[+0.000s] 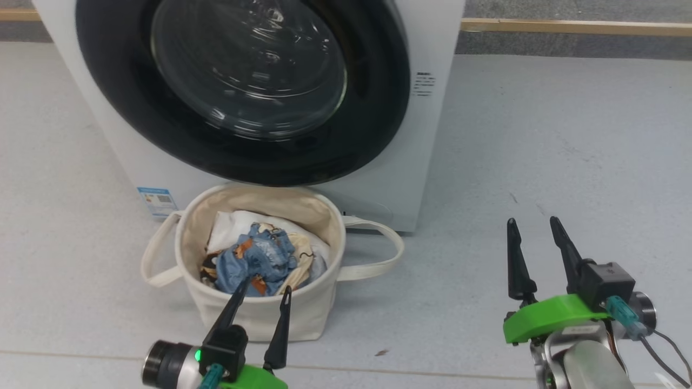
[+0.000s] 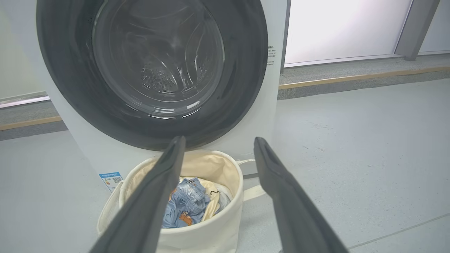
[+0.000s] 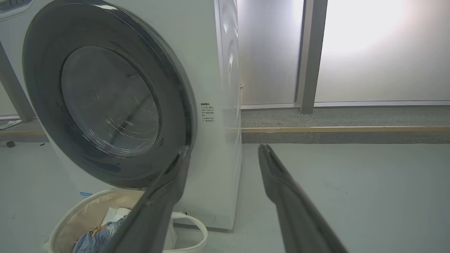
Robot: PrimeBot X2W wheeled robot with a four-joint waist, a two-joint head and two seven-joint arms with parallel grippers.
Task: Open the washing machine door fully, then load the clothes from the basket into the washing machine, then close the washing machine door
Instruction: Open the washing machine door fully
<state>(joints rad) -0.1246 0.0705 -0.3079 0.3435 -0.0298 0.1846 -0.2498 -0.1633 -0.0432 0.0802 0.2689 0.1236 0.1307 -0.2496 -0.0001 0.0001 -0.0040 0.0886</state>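
The white washing machine (image 1: pixel 427 140) (image 2: pixel 270 102) (image 3: pixel 211 70) faces me, and its round black-rimmed glass door (image 1: pixel 243 81) (image 2: pixel 154 63) (image 3: pixel 105 102) looks shut or nearly shut against the front. Directly below stands the cream basket (image 1: pixel 259 316) (image 2: pixel 214 232) (image 3: pixel 70 221), holding blue and cream printed clothes (image 1: pixel 259 259) (image 2: pixel 186 207) (image 3: pixel 91 239) on a white cloth (image 1: pixel 230 227). My left gripper (image 1: pixel 265 289) (image 2: pixel 218 144) is open, fingertips over the basket's near rim with nothing between them. Over bare floor to the right, my right gripper (image 1: pixel 532 227) (image 3: pixel 225 151) stands open and empty.
A blue label sticker (image 1: pixel 157 201) (image 2: pixel 110 179) sits low on the washer's left corner. Grey floor (image 1: pixel 567 140) spreads to the right. A low kerb with a wooden strip (image 1: pixel 573 26) (image 3: pixel 344 129) runs behind, below frosted panels (image 3: pixel 369 52).
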